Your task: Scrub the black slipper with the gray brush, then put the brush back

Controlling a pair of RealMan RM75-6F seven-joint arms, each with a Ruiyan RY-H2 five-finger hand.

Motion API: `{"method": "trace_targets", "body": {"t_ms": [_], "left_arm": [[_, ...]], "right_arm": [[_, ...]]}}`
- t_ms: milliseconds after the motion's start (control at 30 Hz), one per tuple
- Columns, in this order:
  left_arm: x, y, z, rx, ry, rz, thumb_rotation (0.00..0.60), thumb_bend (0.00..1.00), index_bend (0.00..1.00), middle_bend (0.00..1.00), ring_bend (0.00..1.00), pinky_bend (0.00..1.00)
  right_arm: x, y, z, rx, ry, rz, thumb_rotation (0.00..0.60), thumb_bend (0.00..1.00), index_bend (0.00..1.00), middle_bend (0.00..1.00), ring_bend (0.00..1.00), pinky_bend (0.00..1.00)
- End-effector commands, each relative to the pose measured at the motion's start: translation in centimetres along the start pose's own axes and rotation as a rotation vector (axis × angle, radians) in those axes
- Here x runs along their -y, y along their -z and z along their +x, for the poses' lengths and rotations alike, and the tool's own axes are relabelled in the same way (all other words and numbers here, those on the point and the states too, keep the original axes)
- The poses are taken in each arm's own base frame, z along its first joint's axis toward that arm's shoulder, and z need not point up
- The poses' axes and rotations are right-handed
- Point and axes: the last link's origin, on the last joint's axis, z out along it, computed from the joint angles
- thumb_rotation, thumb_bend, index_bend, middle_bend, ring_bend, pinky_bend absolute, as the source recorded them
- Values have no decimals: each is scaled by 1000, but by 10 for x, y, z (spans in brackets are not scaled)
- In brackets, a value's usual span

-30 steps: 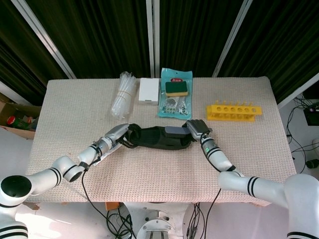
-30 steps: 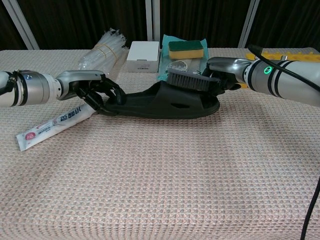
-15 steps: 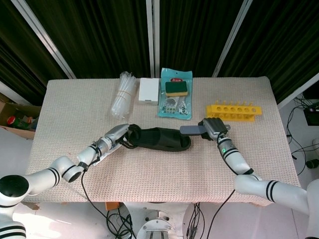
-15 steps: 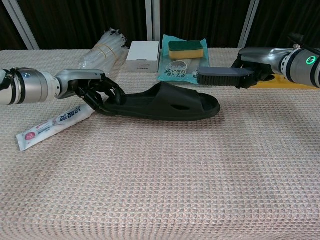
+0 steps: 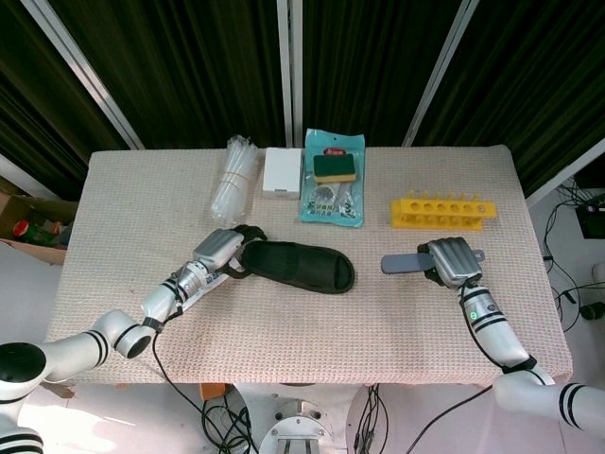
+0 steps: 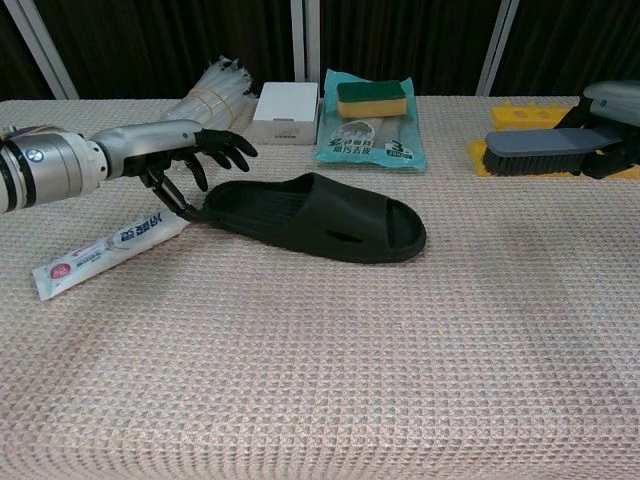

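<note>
A: Slipper [image 5: 301, 268]? Room?
B: Black, flat mid-tabletop [image 5: 284, 331], angled; bare cloth in front.
A: Robot hands?
B: Left robot hand [image 6: 205, 150] spread, thumb at heel. Right robot hand [image 5: 452, 261] grips gray brush [image 6: 541, 149] near right edge.

I see a matt black rubbery slipper [image 6: 315, 216] on the counter's [image 6: 320, 360] rough waffle-weave cloth. The brush [image 6: 545, 151] looks like smooth gray plastic with dark bristles; my left robot hand [image 6: 205, 150] shows satin metal.
</note>
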Motion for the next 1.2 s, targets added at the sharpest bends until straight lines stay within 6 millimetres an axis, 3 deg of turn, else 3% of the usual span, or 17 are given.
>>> {"method": "trace_targets", "body": {"t_ms": [33,233,500,533,600,767,867,1000,1200], "left_arm": [[-2,24,12,-125,-133,4,590,224,127,115,125,303],[0,52,23,-182,-232,41,510,155,126,105,120,288],[4,75,28,-220,-243,68,508,145,126,106,120,287],[4,76,28,-225,-242,69,509,144,126,106,120,287],[5,80,30,-234,-235,70,510,142,126,106,120,286],[7,87,32,-252,-236,73,510,137,126,107,120,286],[10,90,32,-255,-237,79,508,137,127,107,120,286],[12,92,32,-253,-231,85,508,138,126,107,120,286],[12,94,31,-250,-227,85,512,137,126,108,119,286]], "right_arm": [[-13,12,-16,-14,7,15,600,1000,1000,1000,1000,1000],[-14,6,-35,-31,6,55,600,1000,1000,1000,1000,1000],[-10,-2,-53,-39,136,98,600,994,1000,1000,999,997],[-11,-2,-56,-28,147,91,600,965,999,1000,976,962],[-13,-2,-60,-1,161,67,600,896,969,982,906,875],[-13,1,-63,1,162,37,600,644,728,718,600,570],[-14,2,-64,3,175,26,600,542,619,616,488,451],[-17,5,-65,32,191,6,600,482,470,493,351,381],[-19,9,-65,83,211,-19,600,407,180,231,83,143]]}}
